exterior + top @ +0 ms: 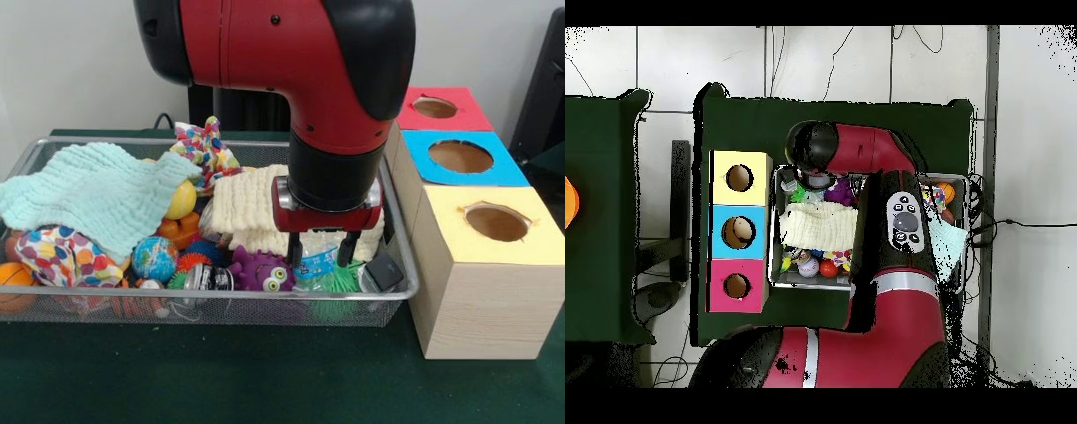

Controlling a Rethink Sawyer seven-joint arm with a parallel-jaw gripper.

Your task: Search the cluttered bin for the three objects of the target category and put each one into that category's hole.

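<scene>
So the red and black arm's gripper (322,248) hangs with fingers apart over the right end of the wire mesh bin (212,305), just above a small clear plastic bottle with a blue label (314,262), beside a purple spiky monster toy (261,271). Three wooden boxes with red (434,107), blue (460,156) and yellow holes (496,222) sit right of it.

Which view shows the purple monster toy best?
The front view: the purple monster toy sits unobstructed at the basket's near wall, eyes and spikes visible. Overhead, only a purple patch shows beside the arm.
</scene>
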